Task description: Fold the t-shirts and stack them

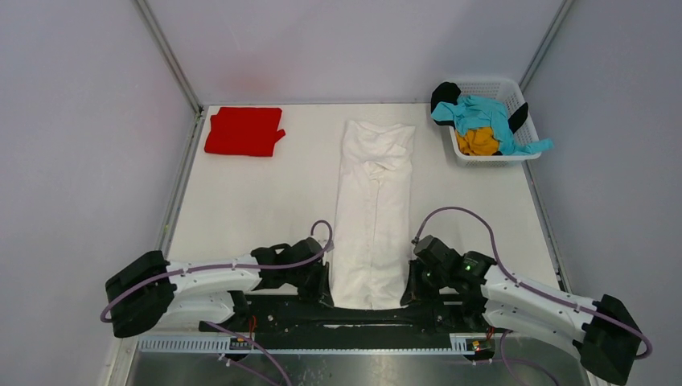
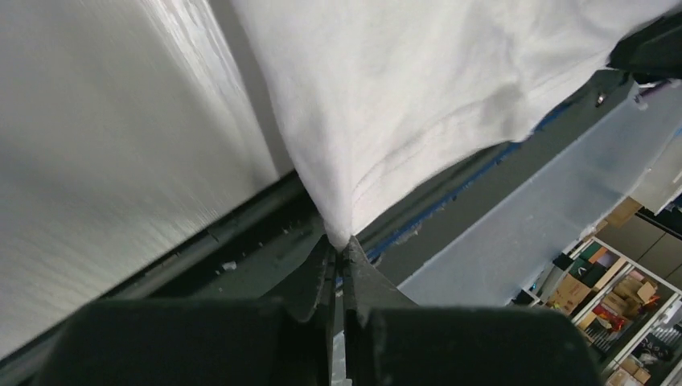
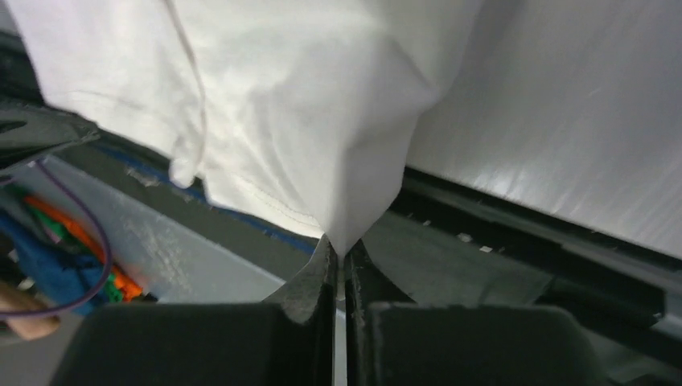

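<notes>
- Two near corners of the white t-shirt [image 1: 371, 209] are pinched: the left gripper [image 2: 339, 245] is clamped tight on the left one, and the right gripper [image 3: 338, 248] on the right one.
- The white t-shirt lies in a long strip down the middle of the table [image 1: 257, 201]. Its near end reaches the near edge, between the arms.
- Bare table shows on both sides of the strip.
- The red t-shirt [image 1: 244, 130] lies folded in the far left corner, close to the left edge.
- The basket [image 1: 490, 160] sits in the far right corner. It holds a teal t-shirt [image 1: 482, 112] on top, an orange t-shirt [image 1: 477, 141] and a black t-shirt [image 1: 444, 95]. Teal cloth hangs over the rim.
</notes>
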Robot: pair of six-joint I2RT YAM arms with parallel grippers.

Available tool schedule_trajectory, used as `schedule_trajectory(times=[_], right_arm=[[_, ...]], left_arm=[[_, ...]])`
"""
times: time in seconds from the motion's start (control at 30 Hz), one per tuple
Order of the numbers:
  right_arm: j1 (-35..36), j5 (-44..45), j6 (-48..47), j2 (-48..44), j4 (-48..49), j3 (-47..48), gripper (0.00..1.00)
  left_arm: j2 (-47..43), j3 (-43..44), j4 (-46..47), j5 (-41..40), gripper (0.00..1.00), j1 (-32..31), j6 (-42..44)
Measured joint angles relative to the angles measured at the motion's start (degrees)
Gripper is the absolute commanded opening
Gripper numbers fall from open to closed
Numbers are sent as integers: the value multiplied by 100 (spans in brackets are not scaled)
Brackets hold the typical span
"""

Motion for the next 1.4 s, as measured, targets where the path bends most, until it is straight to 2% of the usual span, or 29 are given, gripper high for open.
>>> schedule_trajectory(times=[0.13,0.3,0.5,0.77,0.93,1.1,1.4], right_arm=[[216,-153,240,-623,-164,-4,0],[225,190,350,-914,-260,68,0],[46,1010,83,-662,-319,737,0],[-1405,1217,-887,570,385,1644,0],[-1871,1185,-1379,1482,710,2337,0],[-2365,1036,-1663,2284,1025,2826,0],[-2962,752,-1915,3512,1322,3482,0]], left_arm=[[-584,33,-450,-118,0,-195,-81],[-682,514,-835,-758,0,-153,37],[-358,1467,-826,-1158,0,468,492],[946,2992,-778,-1392,0,1547,1408],[1843,3663,-802,-1392,0,2079,1727],[2761,4557,-881,-1366,0,2369,1982],[3729,5574,-1139,-1351,0,2688,2297]])
